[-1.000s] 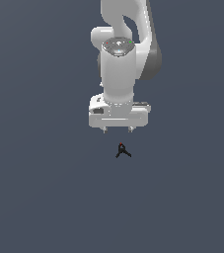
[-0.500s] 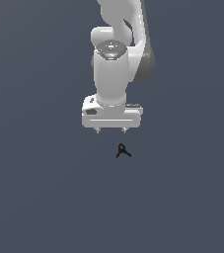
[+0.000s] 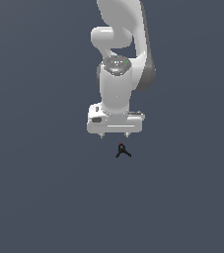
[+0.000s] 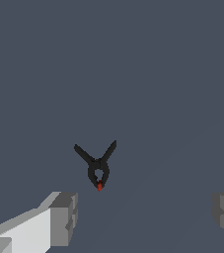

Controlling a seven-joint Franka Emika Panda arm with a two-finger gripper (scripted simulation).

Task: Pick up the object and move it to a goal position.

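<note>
Hovering with fingers spread wide, the glossy white gripper [image 3: 114, 135] hangs above the object [image 3: 122, 150], a tiny matte-black, red-tipped clip shape with splayed legs on a flat grey floor [image 3: 39, 188].

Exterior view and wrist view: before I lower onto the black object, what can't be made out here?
- Gripper fingers: in the exterior view the hand's body hides all but two small tips; in the wrist view the picture's edges cut off both pads.
- Black object: too small in the exterior view to show its red tip.
- Gripper height above the floor: neither view settles it.
- Goal position: no marker shows in either view.
</note>
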